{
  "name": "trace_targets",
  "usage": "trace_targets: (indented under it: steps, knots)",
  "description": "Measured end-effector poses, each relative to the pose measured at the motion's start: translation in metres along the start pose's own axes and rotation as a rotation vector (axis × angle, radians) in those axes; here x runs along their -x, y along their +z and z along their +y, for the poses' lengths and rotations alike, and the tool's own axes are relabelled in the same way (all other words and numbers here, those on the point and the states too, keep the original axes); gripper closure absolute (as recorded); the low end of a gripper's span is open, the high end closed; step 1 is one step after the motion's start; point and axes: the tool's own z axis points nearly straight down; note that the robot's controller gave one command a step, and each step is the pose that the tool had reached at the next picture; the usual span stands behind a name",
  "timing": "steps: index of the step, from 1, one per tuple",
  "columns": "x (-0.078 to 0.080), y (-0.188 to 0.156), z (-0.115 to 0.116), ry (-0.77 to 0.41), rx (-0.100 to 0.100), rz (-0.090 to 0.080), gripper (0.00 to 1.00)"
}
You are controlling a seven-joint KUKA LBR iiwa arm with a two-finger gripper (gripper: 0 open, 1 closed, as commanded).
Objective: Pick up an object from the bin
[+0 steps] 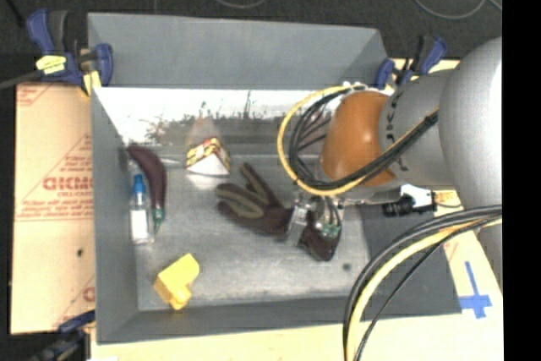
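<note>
Lit the bin (254, 266) floor evenly and moderately from overhead. Glared pale white along the top of the back wall, fading lower down. Threw only soft, short shadows beside the yellow block (177, 280) and under the arm (473, 131) at right. Put a dull sheen on the orange cover (355, 139). Left the surround beyond the back rim dark

Bin (254, 266), floor layout, sides as seen in the camera view. Glove (254, 203) lay near the centre, running from rear-left to front-right. Gripper (314, 226) stood over the glove's front-right end, right of centre. Carton (207, 155) sat behind and left of the glove, near the back wall. Bottle (138, 211) lay along the left wall, with a curved piece (152, 173) just beside it on its right, reaching farther back. Block (176, 279) lay in the front-left corner, well apart from the glove.
</note>
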Motion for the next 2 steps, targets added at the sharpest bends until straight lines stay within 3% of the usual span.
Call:
trace_targets:
  steps: [2]
  knots:
    - [-0.0014, -0.0064, 0.0017, 0.016, 0.001, 0.000, 1.00]
